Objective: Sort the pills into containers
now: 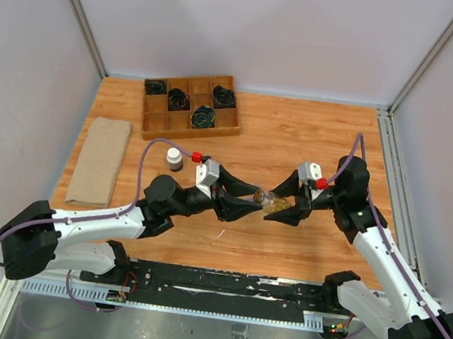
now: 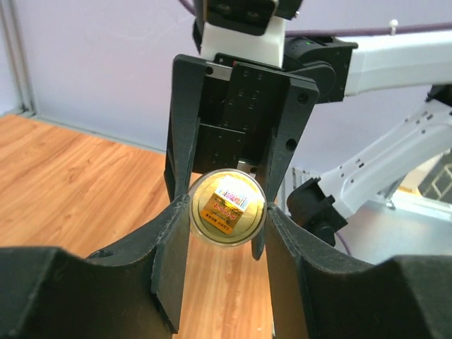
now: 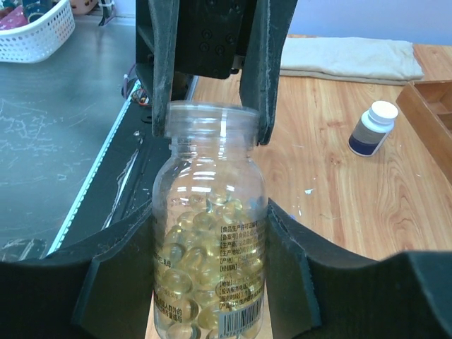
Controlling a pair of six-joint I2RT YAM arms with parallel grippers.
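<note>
Vial point(image 3: 209, 162) of pills point(image 3: 185, 279): body in right pincer point(image 3: 209, 222), neck in left pincer point(image 2: 226, 212).

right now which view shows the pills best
The right wrist view: the pills show close up as amber capsules through the clear bottle. The top view gives only a small amber smear inside the bottle. The left wrist view looks at the bottle end-on, so no single pill can be made out.
</note>
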